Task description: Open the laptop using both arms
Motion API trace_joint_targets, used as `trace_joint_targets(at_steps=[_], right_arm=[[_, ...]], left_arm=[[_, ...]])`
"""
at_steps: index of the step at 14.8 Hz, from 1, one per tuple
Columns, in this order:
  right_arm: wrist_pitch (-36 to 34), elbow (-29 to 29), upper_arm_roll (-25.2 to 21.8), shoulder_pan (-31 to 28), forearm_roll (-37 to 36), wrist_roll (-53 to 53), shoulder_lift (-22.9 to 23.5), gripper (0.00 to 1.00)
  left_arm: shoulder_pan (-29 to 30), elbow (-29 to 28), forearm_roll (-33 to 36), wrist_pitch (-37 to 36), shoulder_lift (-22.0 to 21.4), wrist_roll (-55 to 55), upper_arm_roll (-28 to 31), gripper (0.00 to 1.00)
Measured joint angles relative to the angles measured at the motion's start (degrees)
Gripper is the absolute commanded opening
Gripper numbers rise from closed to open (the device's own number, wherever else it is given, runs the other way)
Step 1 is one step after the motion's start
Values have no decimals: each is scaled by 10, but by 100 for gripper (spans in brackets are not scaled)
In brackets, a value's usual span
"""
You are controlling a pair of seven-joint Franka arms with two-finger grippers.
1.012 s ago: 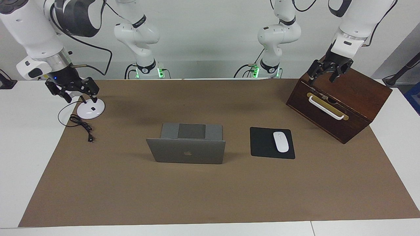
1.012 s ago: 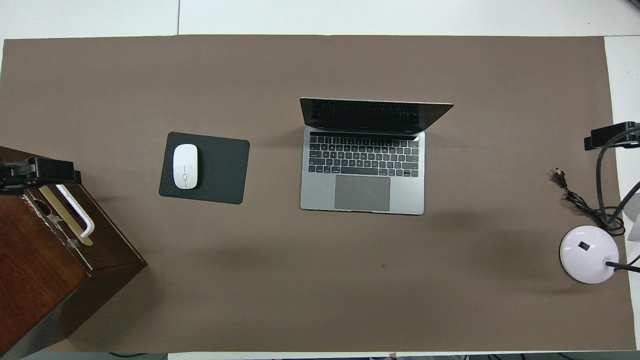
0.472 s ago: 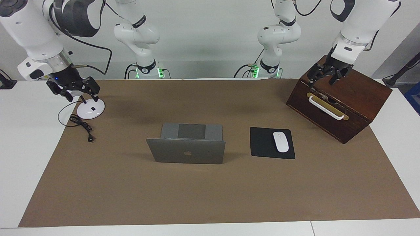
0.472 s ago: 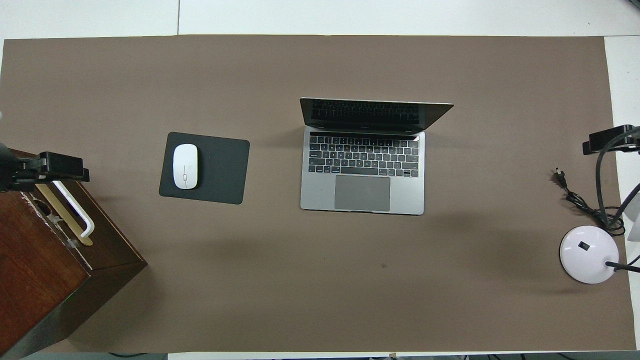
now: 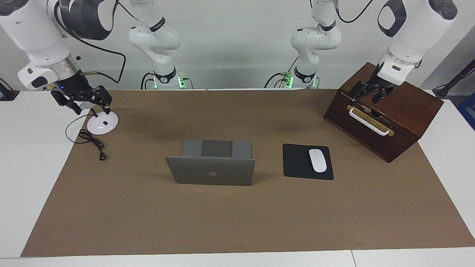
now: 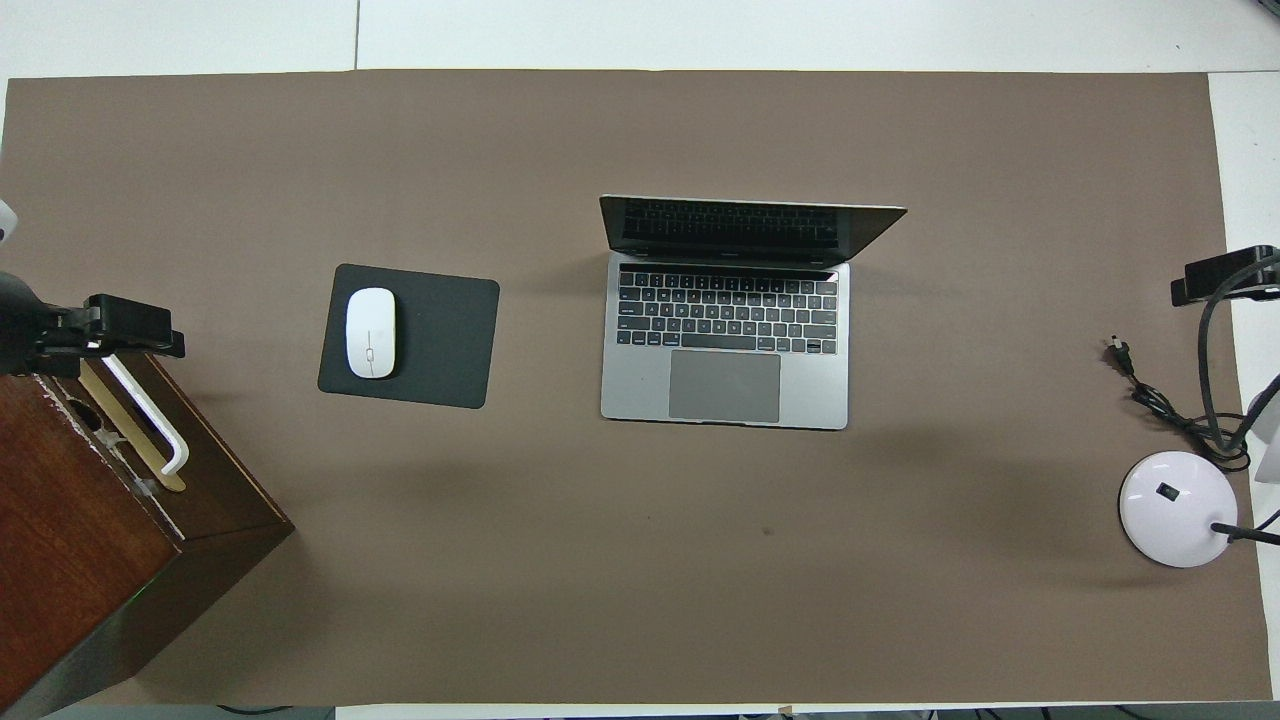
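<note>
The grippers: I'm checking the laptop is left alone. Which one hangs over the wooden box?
The left gripper, open, is over the wooden box above its white handle. The right gripper is off to one side of the lamp base. Neither touches the open laptop.

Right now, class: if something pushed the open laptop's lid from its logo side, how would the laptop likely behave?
The laptop looks thin and stiff, so it should not flex. Its raised lid would probably fold toward the keyboard. On the smooth brown mat the flat base might slide.

- Even, bright light from above; both views sharp.
- Soft, broad shadows lie on the brown mat (image 5: 237, 215) near the laptop (image 5: 210, 163).
- No strong glare.
</note>
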Motion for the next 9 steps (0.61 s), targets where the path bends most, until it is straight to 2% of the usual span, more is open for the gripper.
trace_joint_targets(at_steps=[4,9], right_arm=[[-1,2,0,0,0,0,-1,100],[-5,2,0,0,0,2,-4,100]], left_arm=[[-4,0,0,-1,0,0,1,100],[32,0,0,-2,3,27,-23,100]])
